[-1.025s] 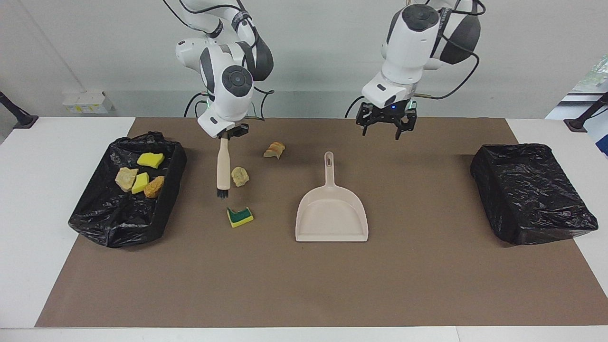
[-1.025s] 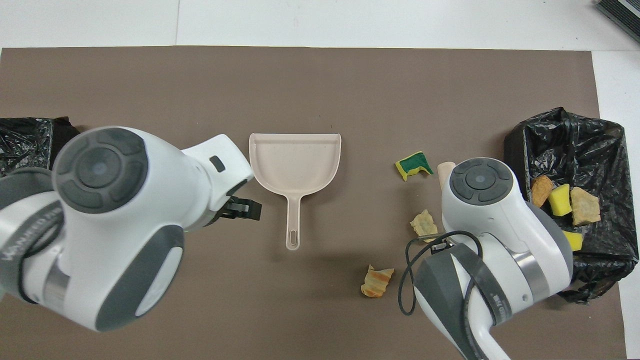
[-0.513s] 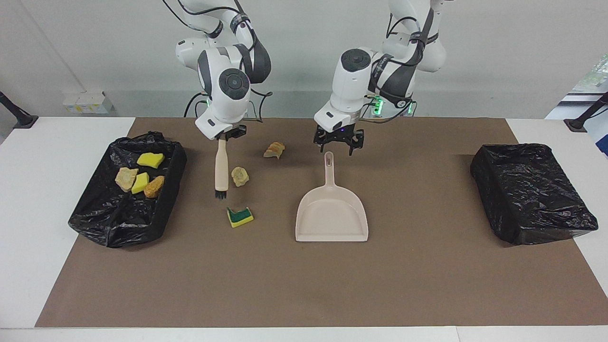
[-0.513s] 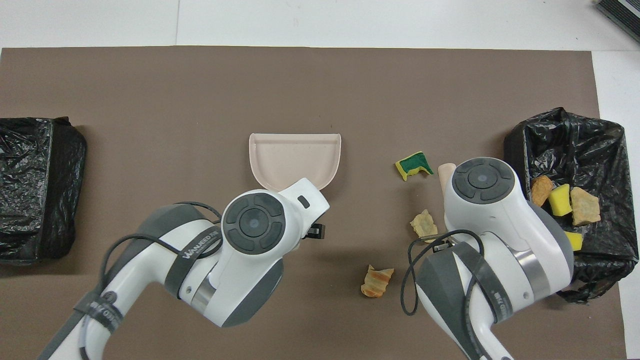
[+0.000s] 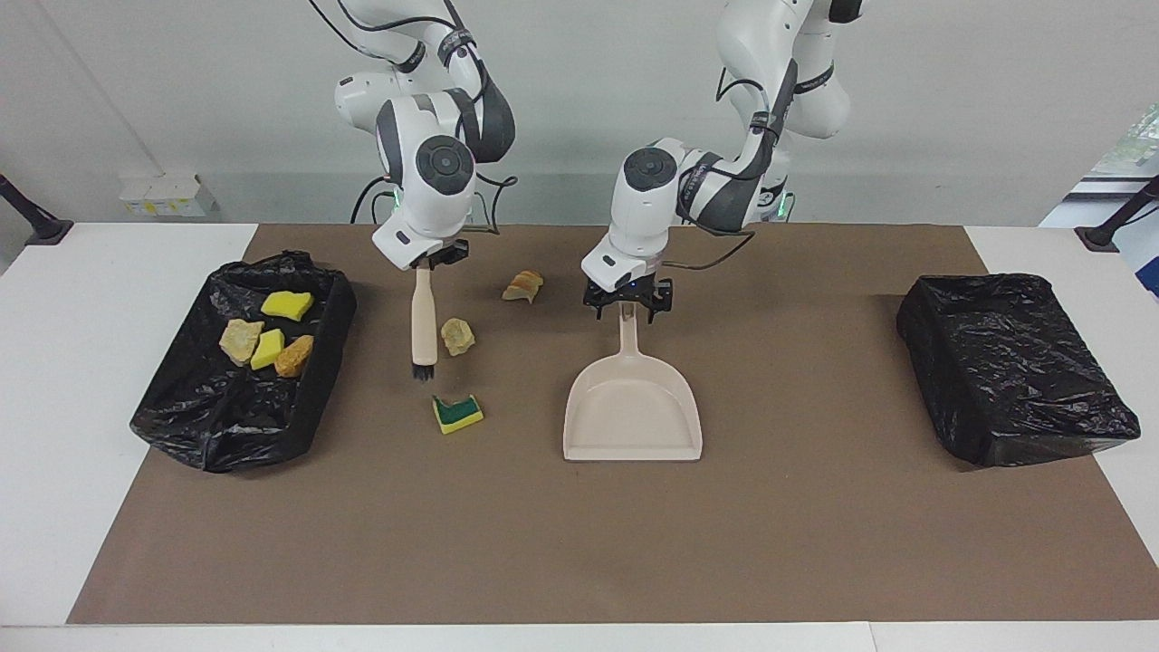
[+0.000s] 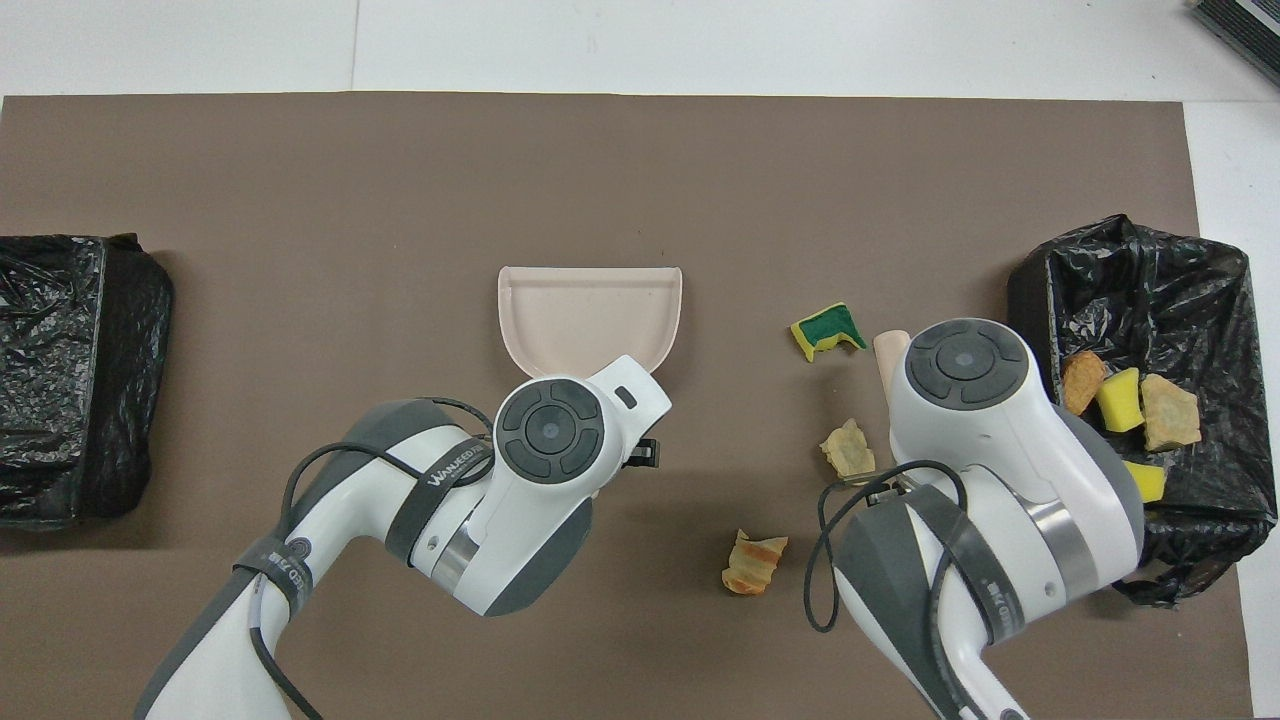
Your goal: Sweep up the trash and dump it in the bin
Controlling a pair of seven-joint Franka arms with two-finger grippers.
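Observation:
Three pieces of trash lie on the brown mat: a green-backed yellow sponge [image 5: 457,414] [image 6: 827,330], a beige lump [image 5: 457,336] [image 6: 847,447] and an orange-tan chunk [image 5: 523,285] [image 6: 755,562]. Several more scraps [image 5: 267,340] lie in the black-lined bin [image 5: 217,435] at the right arm's end. My right gripper [image 5: 433,258] is shut on the brush [image 5: 422,317], whose bristles hang just above the mat beside the beige lump. My left gripper [image 5: 625,310] is open, low over the end of the beige dustpan's handle, one finger on each side. The dustpan [image 5: 632,407] [image 6: 590,320] lies flat mid-mat.
A second bin wrapped in black plastic [image 5: 1014,367] [image 6: 70,380] stands at the left arm's end of the table. The brown mat [image 5: 579,543] covers most of the white table.
My left arm has swung in from the left above the mat and come down onto the dustpan's handle. The right arm and brush have barely moved. The trash has not moved.

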